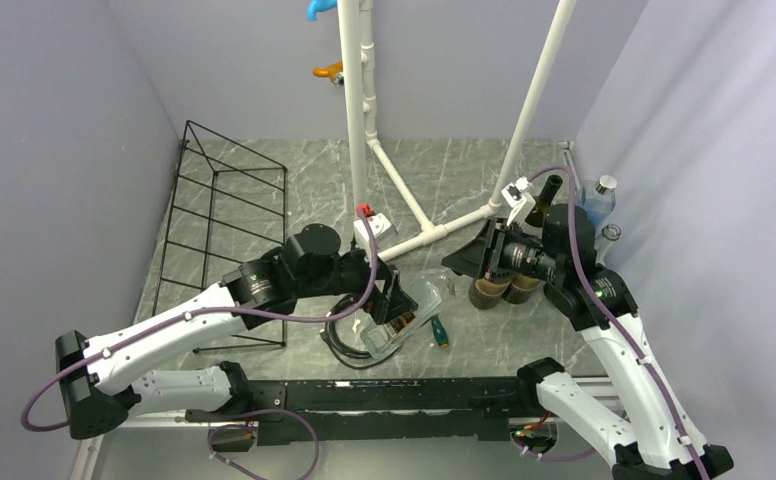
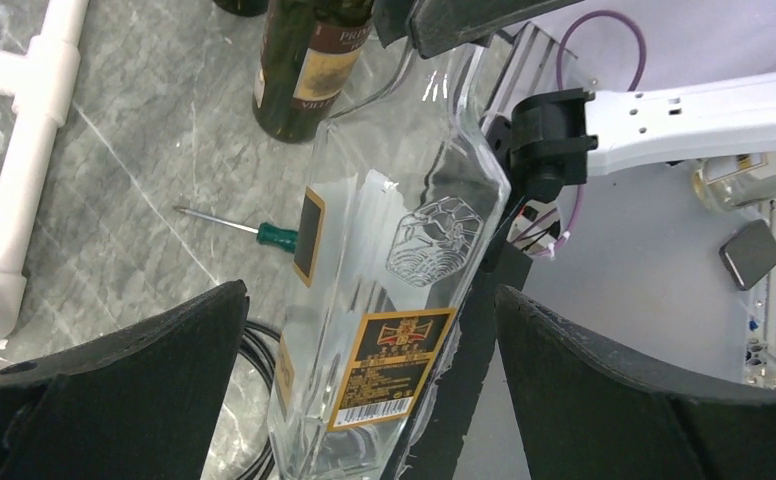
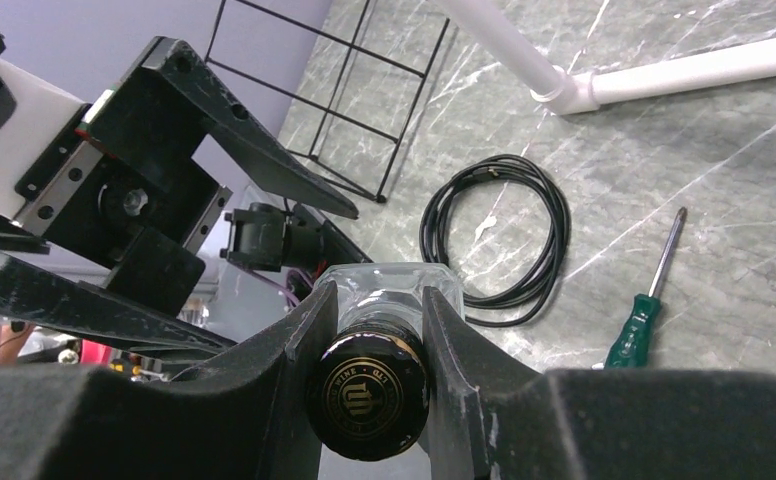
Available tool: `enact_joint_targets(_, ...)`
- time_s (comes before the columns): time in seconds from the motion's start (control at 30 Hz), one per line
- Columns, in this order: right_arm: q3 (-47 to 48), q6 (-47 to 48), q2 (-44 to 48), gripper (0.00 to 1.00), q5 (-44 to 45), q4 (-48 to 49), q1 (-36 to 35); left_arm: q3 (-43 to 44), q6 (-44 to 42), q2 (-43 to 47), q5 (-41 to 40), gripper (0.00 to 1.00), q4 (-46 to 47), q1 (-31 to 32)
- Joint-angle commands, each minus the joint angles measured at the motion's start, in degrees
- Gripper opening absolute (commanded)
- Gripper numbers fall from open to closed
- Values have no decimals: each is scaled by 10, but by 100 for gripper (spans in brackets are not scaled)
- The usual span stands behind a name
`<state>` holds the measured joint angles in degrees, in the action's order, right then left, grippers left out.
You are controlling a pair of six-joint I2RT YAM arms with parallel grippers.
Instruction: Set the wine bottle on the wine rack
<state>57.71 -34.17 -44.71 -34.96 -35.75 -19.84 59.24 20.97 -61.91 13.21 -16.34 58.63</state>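
Toward right claw [image 3: 372, 330], wine bottle [image 1: 404, 315] neck

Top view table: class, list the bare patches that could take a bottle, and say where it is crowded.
Free: marble between the wine rack and the white pipe frame; also the wedge inside the frame's floor pipes. Crowded: right corner with standing bottles; front centre with cable coil, screwdriver and held clear bottle.
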Motion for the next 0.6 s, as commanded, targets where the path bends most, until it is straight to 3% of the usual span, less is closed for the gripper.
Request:
enact_joint_targets(0.0,18,-50,4,0,-36,86,-13,33,-24,-15,-31,99,-11,15)
enact_joint_targets(0.27,13,-55,2,0,-18,89,-31,71,-34,-50,-83,99,-43,54)
enact_joint_targets(0.57,4,-72,2,0,17,92,-47,135,-17,-111,-263,99,-95,135)
